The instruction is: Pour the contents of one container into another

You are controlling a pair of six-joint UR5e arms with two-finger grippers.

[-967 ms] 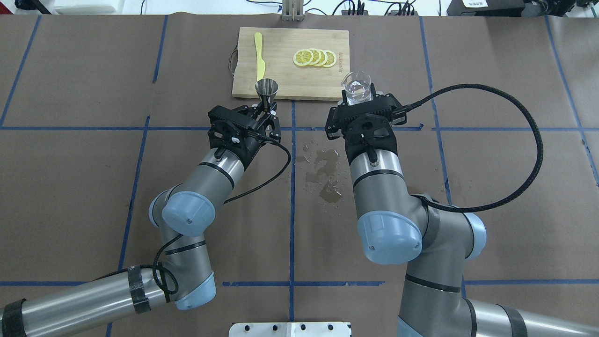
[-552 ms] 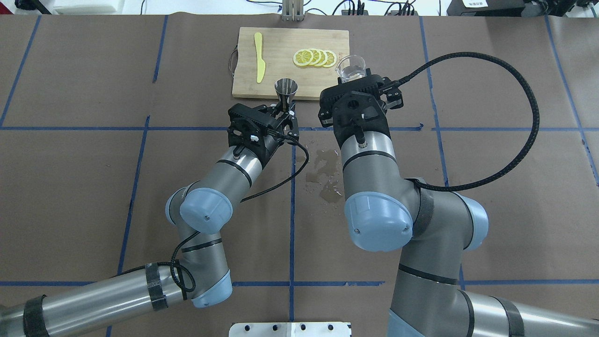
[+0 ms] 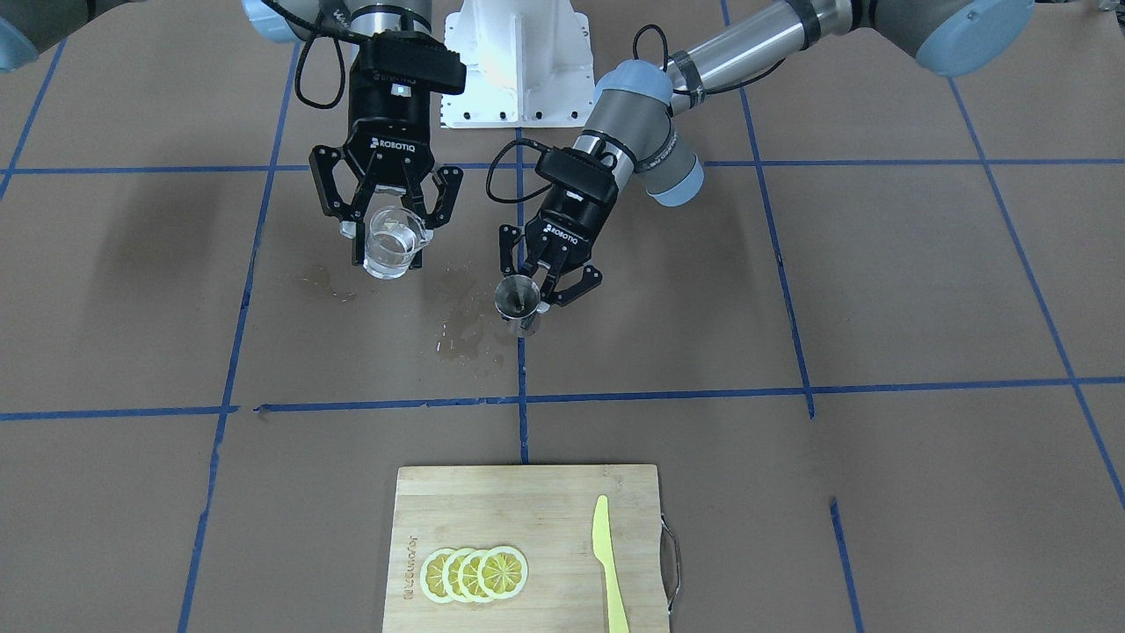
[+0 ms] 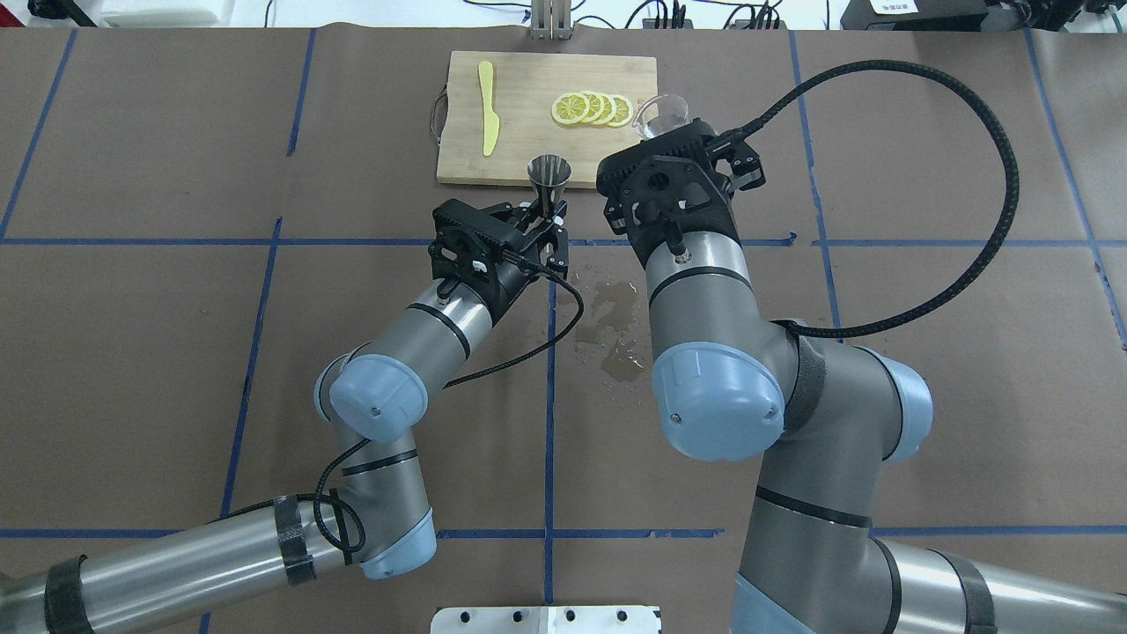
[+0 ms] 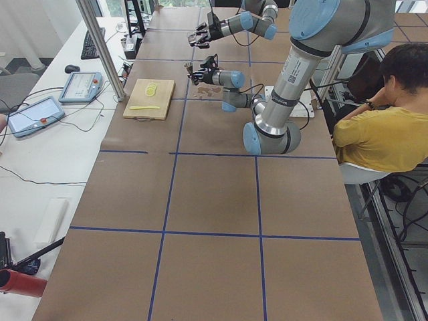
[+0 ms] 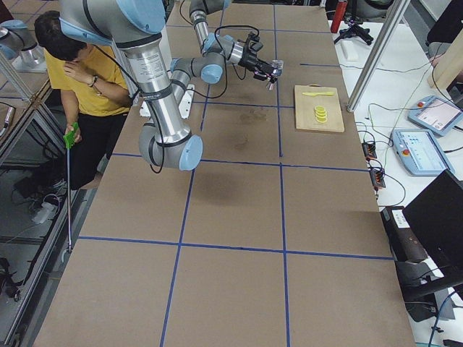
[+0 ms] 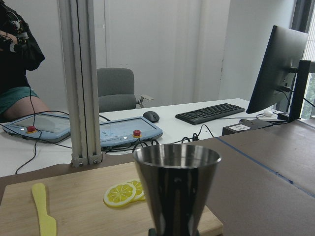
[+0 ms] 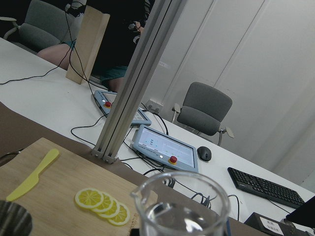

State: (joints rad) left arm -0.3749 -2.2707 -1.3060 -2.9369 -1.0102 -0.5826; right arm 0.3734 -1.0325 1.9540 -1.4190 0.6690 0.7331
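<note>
A small clear glass tumbler [image 3: 389,244] with a pouring lip holds clear liquid, and my right gripper [image 3: 389,252] is shut on it above the table. In the right wrist view the tumbler [image 8: 184,206] fills the lower middle, slightly tilted. The steel hourglass jigger [image 3: 518,303] stands upright with its mouth up, my left gripper [image 3: 536,297] shut on its waist. From overhead the jigger [image 4: 548,176] sits just left of the right gripper [image 4: 673,141] and the tumbler [image 4: 662,114]. The two containers are apart. The jigger [image 7: 177,189] looks empty in the left wrist view.
A wooden cutting board [image 4: 528,132] lies at the table's far side with lemon slices [image 4: 592,108] and a yellow plastic knife [image 4: 487,107]. A wet spill [image 4: 616,326] marks the brown paper between the arms. A person in yellow [image 5: 374,134] sits beside the robot base.
The left arm has drawn nearer to the right one: the left carried the jigger to the right, and the right raised the tumbler a little, with its wrist turned.
</note>
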